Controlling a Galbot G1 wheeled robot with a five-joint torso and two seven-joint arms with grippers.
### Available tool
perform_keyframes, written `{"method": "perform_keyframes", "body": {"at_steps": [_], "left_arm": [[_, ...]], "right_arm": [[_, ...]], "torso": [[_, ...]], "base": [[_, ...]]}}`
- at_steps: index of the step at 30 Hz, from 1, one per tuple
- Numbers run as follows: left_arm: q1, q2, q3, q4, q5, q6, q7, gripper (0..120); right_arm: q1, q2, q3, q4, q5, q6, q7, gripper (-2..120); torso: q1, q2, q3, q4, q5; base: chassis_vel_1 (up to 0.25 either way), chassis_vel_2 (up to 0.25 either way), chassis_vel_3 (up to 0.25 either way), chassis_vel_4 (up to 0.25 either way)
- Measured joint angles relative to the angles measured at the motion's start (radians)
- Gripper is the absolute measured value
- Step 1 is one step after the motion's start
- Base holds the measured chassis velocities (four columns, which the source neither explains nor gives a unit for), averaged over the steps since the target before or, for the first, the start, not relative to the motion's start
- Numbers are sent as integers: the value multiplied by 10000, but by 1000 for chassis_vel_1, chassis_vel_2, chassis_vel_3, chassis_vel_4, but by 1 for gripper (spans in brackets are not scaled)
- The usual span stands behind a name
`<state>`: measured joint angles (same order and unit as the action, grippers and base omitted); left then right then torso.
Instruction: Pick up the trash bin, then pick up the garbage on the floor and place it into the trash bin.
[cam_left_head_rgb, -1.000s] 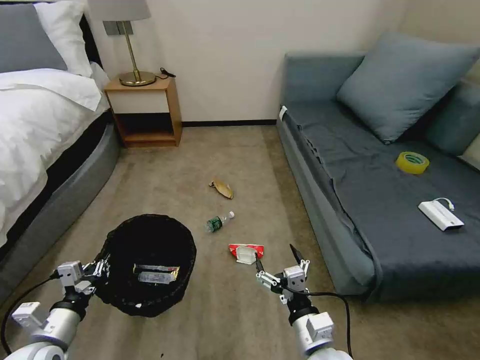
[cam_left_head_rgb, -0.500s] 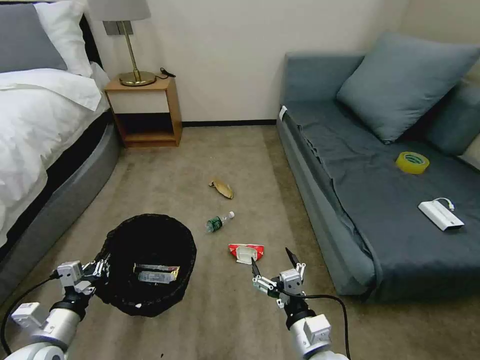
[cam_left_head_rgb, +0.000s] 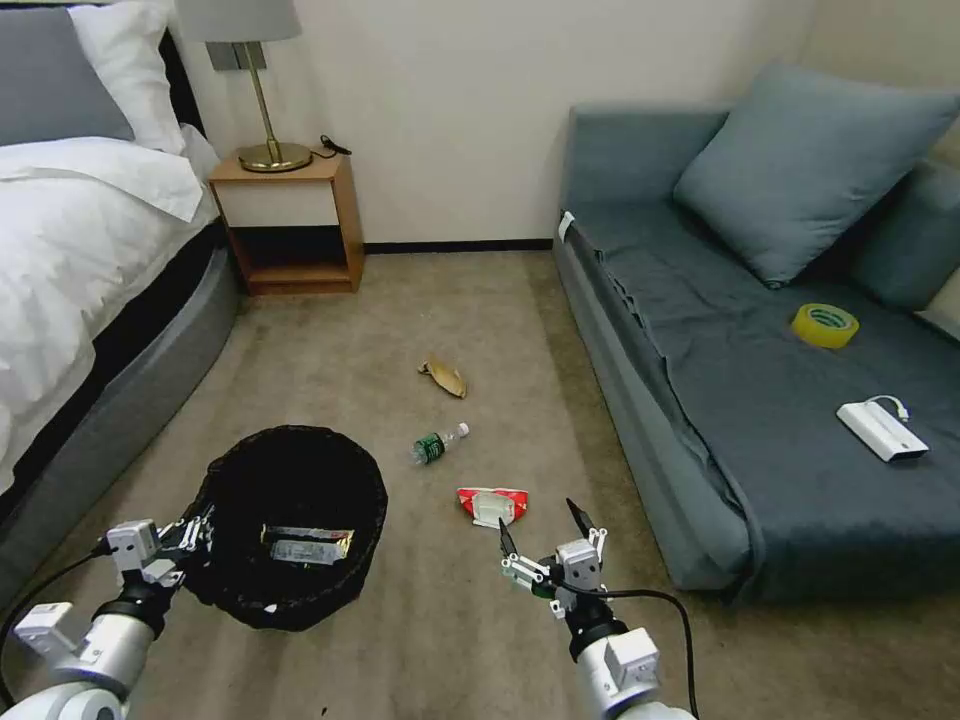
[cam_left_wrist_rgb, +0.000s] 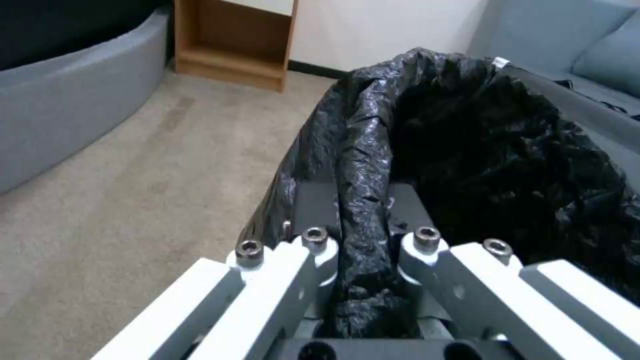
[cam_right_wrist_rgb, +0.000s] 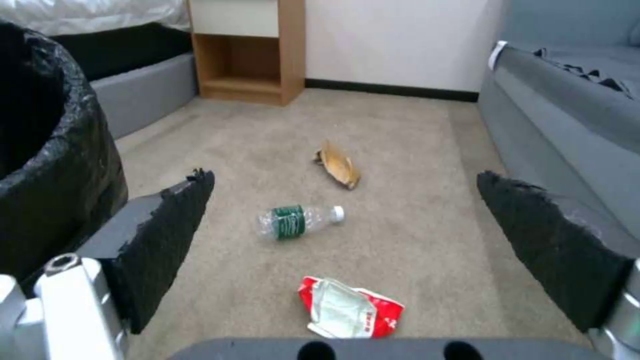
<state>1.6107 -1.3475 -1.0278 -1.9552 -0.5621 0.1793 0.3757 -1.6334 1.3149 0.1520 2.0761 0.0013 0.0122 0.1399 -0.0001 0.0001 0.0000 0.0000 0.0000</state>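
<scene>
The black mesh trash bin (cam_left_head_rgb: 368, 487) with its black liner is at the lower left of the head view, and my left gripper (cam_left_head_rgb: 196, 536) is shut on its left rim (cam_left_wrist_rgb: 363, 200). A gold-yellow wrapper (cam_left_head_rgb: 305, 543) lies inside it. My right gripper (cam_left_head_rgb: 540, 528) is open, just short of the crushed red-and-white carton (cam_left_head_rgb: 492, 503) on the carpet. Beyond the carton lie a clear bottle with a green label (cam_left_head_rgb: 438, 444) and a tan curled scrap (cam_left_head_rgb: 443, 378). In the right wrist view, the carton (cam_right_wrist_rgb: 350, 310), bottle (cam_right_wrist_rgb: 297, 220) and scrap (cam_right_wrist_rgb: 339, 167) lie ahead between the spread fingers (cam_right_wrist_rgb: 167, 240).
A grey sofa (cam_left_head_rgb: 700, 420) runs along the right, bearing a yellow tape roll (cam_left_head_rgb: 824, 325) and a white box with a cable (cam_left_head_rgb: 880, 430). The bed (cam_left_head_rgb: 80, 250) lies on the left. A wooden nightstand (cam_left_head_rgb: 290, 220) with a lamp stands at the far wall.
My right gripper has drawn back a little toward me and to the left, still open. The bin has shifted slightly left with my left gripper.
</scene>
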Motion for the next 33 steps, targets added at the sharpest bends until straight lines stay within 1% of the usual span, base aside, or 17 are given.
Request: {"method": "perform_keyframes", "body": {"at_steps": [7, 14, 18, 28, 33], "left_arm": [[-16, 77, -72, 23, -40, 17, -10, 6], [-48, 108, -80, 32, -42, 36, -21, 6], [-52, 91, -81, 42, -41, 38, -19, 6], [3, 25, -168, 113, -33, 30, 11, 6], [-4, 43, -253, 155, -73, 14, 39, 6]], "right_arm": [[80, -35, -22, -40, 108, 19, -13, 100], [145, -64, -53, -97, 160, 18, -10, 100], [199, -70, -63, -139, 179, 16, -5, 100], [364, -116, -192, -334, 314, 12, 9, 100], [511, -134, -258, -402, 353, -37, 8, 100]], "torso": [[0, 0, 0, 0, 0], [1, -1, 1, 0, -1], [1, -1, 2, 0, -1], [0, 0, -1, 0, 0], [0, -1, 0, 0, -1]], "base": [[-46, 39, 34, -46], [-132, 149, 145, -141], [-113, 101, 95, -110], [-16, 21, 19, -13], [-125, 134, 120, -152]]}}
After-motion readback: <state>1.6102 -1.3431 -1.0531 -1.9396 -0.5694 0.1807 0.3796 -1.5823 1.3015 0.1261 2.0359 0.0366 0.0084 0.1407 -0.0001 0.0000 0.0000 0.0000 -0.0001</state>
